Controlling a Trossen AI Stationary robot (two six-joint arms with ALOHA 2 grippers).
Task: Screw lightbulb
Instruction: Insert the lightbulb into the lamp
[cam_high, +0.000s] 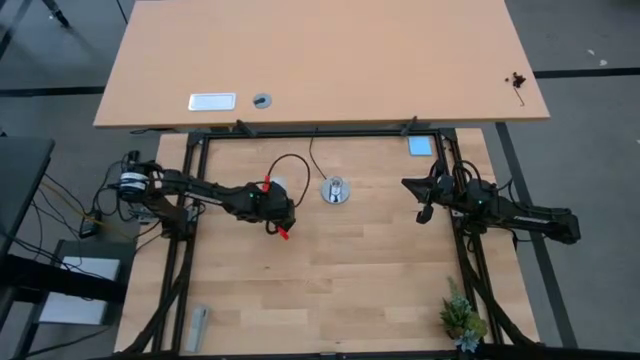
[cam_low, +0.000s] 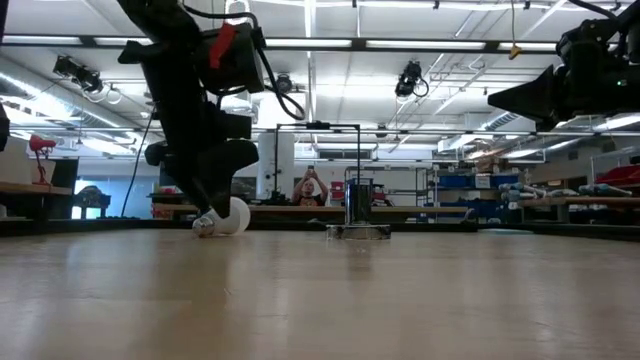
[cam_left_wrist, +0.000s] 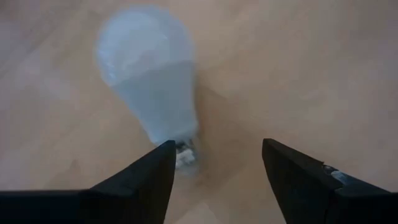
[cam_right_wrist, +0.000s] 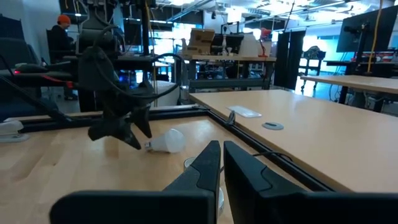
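The white frosted lightbulb (cam_high: 281, 184) lies on its side on the wooden table (cam_high: 350, 280), left of the round silvery socket (cam_high: 335, 190). It also shows in the low view (cam_low: 236, 215) and the right wrist view (cam_right_wrist: 168, 140). My left gripper (cam_left_wrist: 214, 162) is open and points down at the table just beyond the bulb's threaded base (cam_left_wrist: 185, 153), which lies at the tip of one finger (cam_left_wrist: 158, 168). The bulb's glass end points away from the gripper. My right gripper (cam_right_wrist: 221, 163) is shut and empty, held above the table's right side (cam_high: 425, 203). My left gripper has one fingertip (cam_left_wrist: 163, 155) right beside the bulb's threaded base (cam_left_wrist: 186, 155), coming from above at a slant. I cannot tell whether it touches the base. The bulb lies flat on the table, outside the gap between the fingers.
The socket (cam_low: 358, 231) stands upright with a thin black cord (cam_high: 296, 160) looping toward the far edge. A small plant (cam_high: 462, 318) stands at the near right corner and a grey object (cam_high: 197, 326) at the near left. A person (cam_low: 312, 186) stands beyond the table.
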